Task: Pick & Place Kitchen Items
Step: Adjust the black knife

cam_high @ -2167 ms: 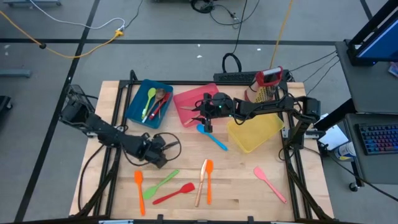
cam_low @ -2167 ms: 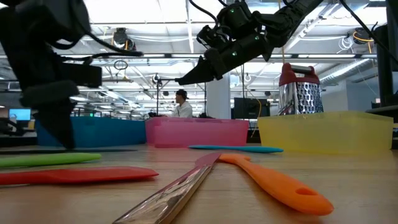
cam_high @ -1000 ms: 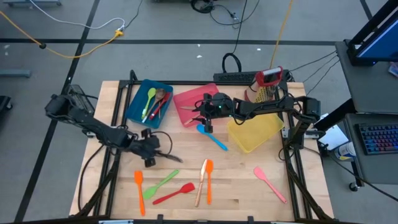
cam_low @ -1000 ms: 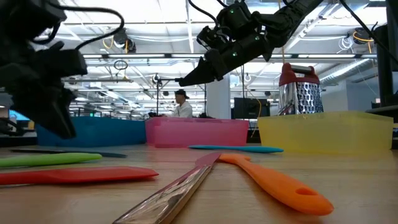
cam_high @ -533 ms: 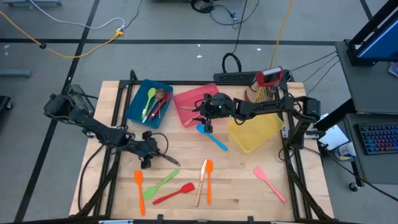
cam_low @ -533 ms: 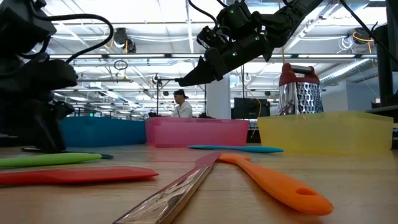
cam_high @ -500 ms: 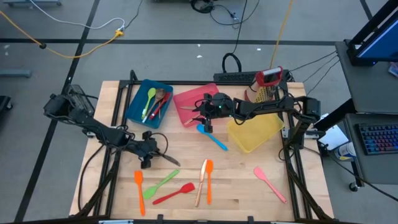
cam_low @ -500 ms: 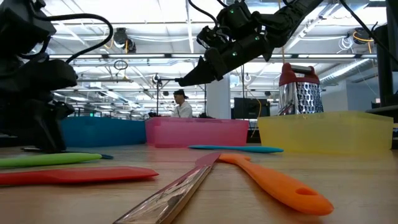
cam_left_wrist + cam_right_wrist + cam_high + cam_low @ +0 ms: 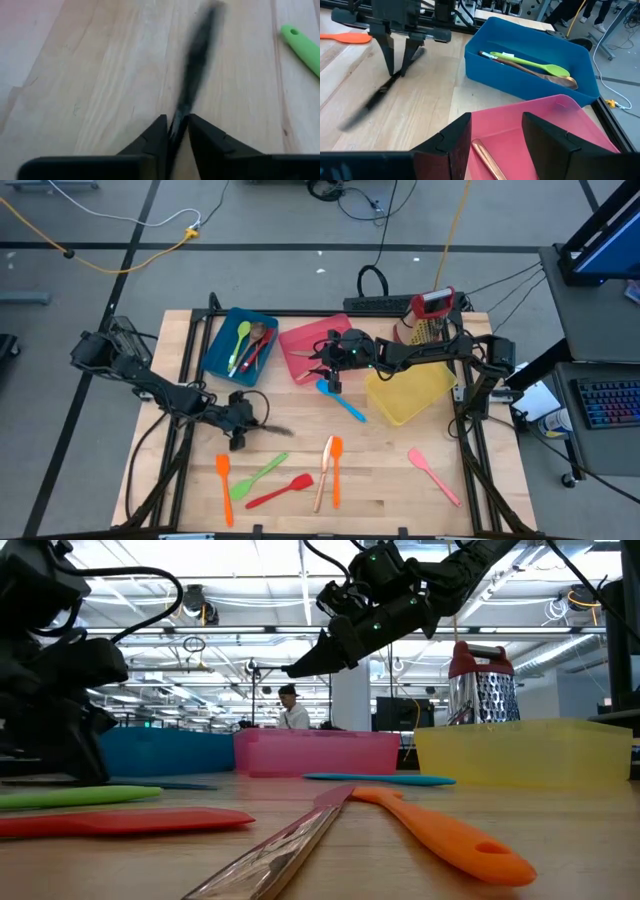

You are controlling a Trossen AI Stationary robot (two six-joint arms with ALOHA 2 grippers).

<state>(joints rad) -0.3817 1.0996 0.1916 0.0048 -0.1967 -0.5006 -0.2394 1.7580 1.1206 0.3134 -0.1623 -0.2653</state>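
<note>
A slim black utensil sits left of the table's middle, between my left gripper's slightly open fingers, and shows blurred in the left wrist view. My right gripper hangs open over the pink bin's near edge, touching nothing. A copper piece lies inside that bin. On the wood lie a blue spoon, an orange spatula, a green one, a red one, a copper piece, an orange spoon and a pink spatula. My left gripper has the black utensil's middle between its two fingers, which point down from above. The utensil lies across the fingertips, nearly level with the table. Whether either end rests on the wood I cannot tell.
The blue bin at the far left holds a green spoon and wooden and red utensils. The yellow bin and a red-topped grater stand at the far right. Bare wood lies between the left gripper and the near utensils.
My left gripper turned and shifted a little, staying low over the table. The utensil now shows blurred, and one end has shifted slightly toward the far edge. My right arm kept still.
</note>
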